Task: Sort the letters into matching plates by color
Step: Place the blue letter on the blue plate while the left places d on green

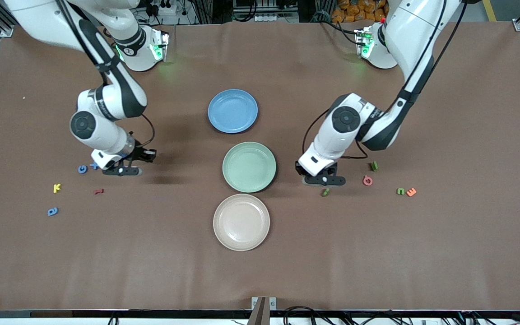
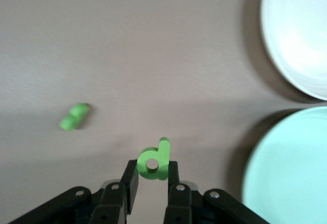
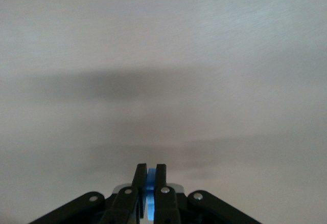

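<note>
The toys themselves are the only readable signs. On the desk at the frame's left lie a yellow K (image 1: pixel 57 188) and a blue plus sign (image 1: pixel 94 165). The left hand (image 2: pixel 152 177) grips a green d (image 2: pixel 155 162).

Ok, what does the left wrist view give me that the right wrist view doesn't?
Only the left wrist view: the left gripper shut on a green letter, a second green letter lying on the table, and the edges of the pale green plate and beige plate. Only the right wrist view: the right gripper shut on a blue letter. Both show bare brown table.
</note>
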Tool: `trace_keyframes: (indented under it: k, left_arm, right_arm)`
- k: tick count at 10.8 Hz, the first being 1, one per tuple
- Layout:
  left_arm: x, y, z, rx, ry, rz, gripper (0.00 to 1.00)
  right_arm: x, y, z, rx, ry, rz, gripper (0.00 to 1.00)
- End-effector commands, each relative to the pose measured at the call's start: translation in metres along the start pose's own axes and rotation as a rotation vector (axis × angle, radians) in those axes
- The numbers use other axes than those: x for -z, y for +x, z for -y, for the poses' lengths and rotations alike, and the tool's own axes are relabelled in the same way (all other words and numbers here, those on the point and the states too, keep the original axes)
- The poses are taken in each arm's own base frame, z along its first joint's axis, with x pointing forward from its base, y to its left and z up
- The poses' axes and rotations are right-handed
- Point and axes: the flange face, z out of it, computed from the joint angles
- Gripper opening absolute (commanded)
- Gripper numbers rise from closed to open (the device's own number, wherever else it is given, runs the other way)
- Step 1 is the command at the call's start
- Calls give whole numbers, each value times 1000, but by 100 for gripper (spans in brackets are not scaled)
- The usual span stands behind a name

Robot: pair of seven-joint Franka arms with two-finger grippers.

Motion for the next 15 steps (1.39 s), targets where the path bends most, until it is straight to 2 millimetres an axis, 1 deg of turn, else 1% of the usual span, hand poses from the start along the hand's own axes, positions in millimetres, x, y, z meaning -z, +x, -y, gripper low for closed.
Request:
trace_keyframes:
  k: [1, 2, 3, 4, 5, 6, 7, 8, 9, 10, 11, 12, 13, 14, 15]
  left_arm:
    - [-5, -9, -40, 47, -22, -4, 0]
    - [-7, -11, -53, 56, -32, -5, 0]
    - [-9, -7, -63, 79, -50, -8, 0]
    - [-15, 0, -79, 126, -95, 11, 0]
    - [-26, -6, -100, 148, -131, 42, 0]
    - [-43, -11, -103, 171, -138, 76, 0]
    - [-53, -16, -111, 172, -143, 89, 0]
    - [-59, -28, -128, 160, -148, 102, 0]
    - [-66, -32, -128, 164, -143, 111, 0]
    - [-68, -34, -129, 164, -143, 114, 0]
    - [-65, -36, -133, 159, -146, 110, 0]
    - [-65, -36, -135, 158, -148, 110, 0]
    - [-61, -34, -135, 154, -151, 103, 24]
    - [-59, -30, -131, 144, -147, 93, 99]
    - [-49, -27, -134, 144, -154, 80, 100]
  right_arm:
    - [32, -30, 94, -81, -22, 15, 0]
    - [32, -41, 118, -109, -23, 19, 0]
    - [31, -57, 149, -127, -16, 22, 0]
    - [31, -72, 175, -157, -11, 22, 0]
    - [31, -89, 198, -162, -6, 23, 0]
    - [32, -106, 218, -169, -5, 24, 0]
    - [31, -122, 235, -176, -9, 23, 0]
    - [29, -138, 250, -168, -14, 26, 0]
    - [25, -151, 258, -155, -30, 23, 0]
    - [19, -157, 258, -154, -61, 13, 0]
    - [13, -163, 257, -162, -90, 8, 18]
    - [11, -165, 258, -183, -104, 12, 99]
    - [13, -166, 258, -191, -109, 9, 100]
    - [15, -168, 260, -184, -107, 4, 100]
    - [20, -166, 260, -185, -103, -4, 100]
